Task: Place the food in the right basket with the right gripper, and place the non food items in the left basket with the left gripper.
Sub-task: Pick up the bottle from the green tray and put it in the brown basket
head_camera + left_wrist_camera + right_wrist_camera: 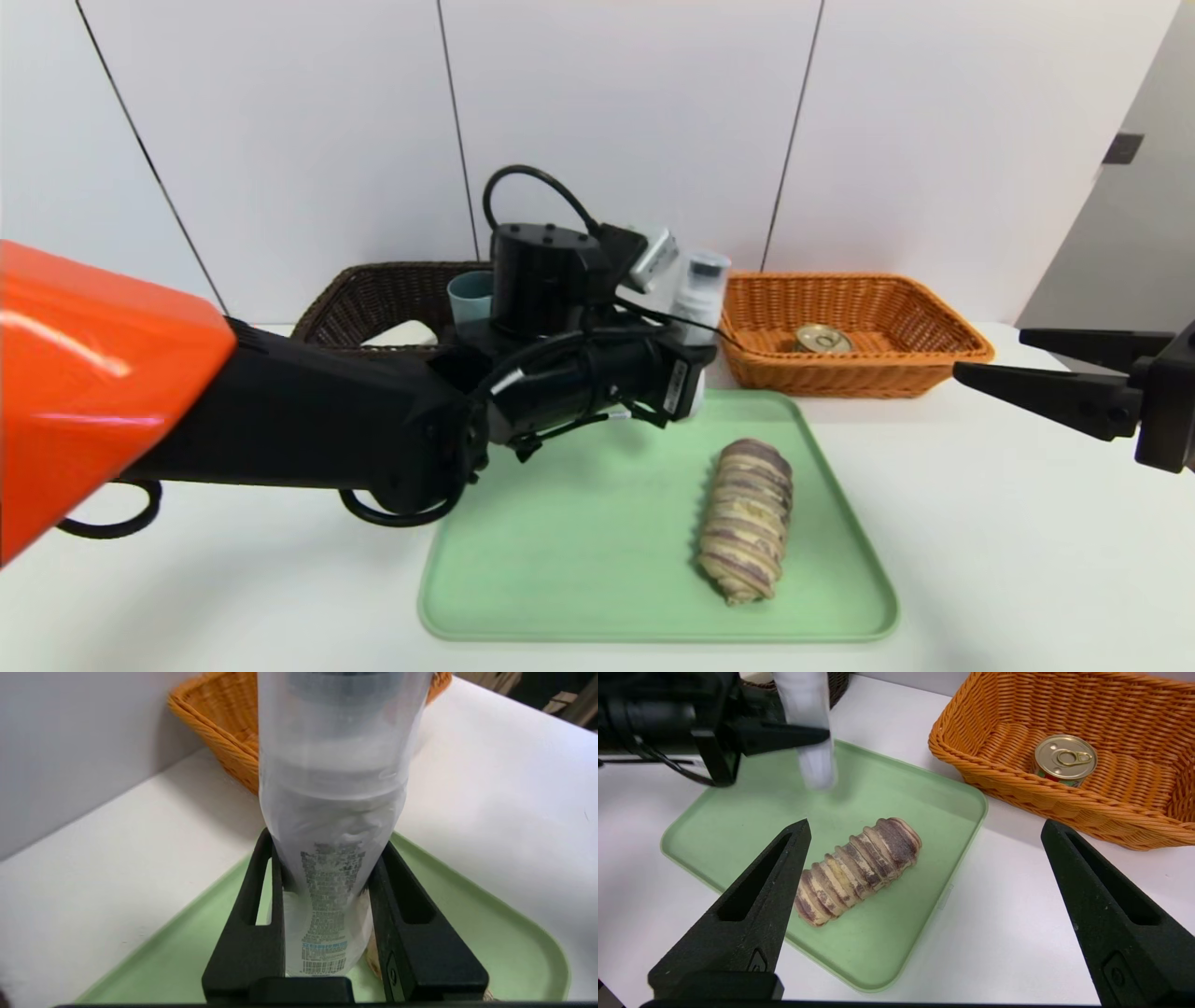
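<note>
from the head view, the black two-fingered left gripper (693, 369) on its black arm with an orange segment reaches over the far edge of the pale green plastic tray (579, 523); its fingers are clamped on the small white waisted bottle with a clear cap (700, 289), which stands upright in the grip. behind the arm sits the dark brown woven wicker left basket (373, 299), with the blue-grey plastic cup (470, 295) and the white rounded soap bar (403, 334) inside it. the orange-tan woven wicker right basket (934, 308) stands to the right of it, holding the small round tin can with a gold pull-tab lid (822, 338). the long tan-and-purple swirled bread roll (747, 519) lies on the tray's right half. the black pointed right gripper (1004, 359) hangs at the right edge above the white table (1008, 541), well apart from the roll.

left wrist view: both fingers (254, 933) press the bottle (334, 812) at its narrow waist, above the tray (514, 947), with the orange basket (219, 723) beyond.

right wrist view: the right gripper's fingers (752, 919) stand spread wide and hold nothing, above the table to the right of the tray. the bottle's base (815, 760) appears clear of the tray. the can (1064, 760) rests on the orange basket's (1134, 714) floor.
</note>
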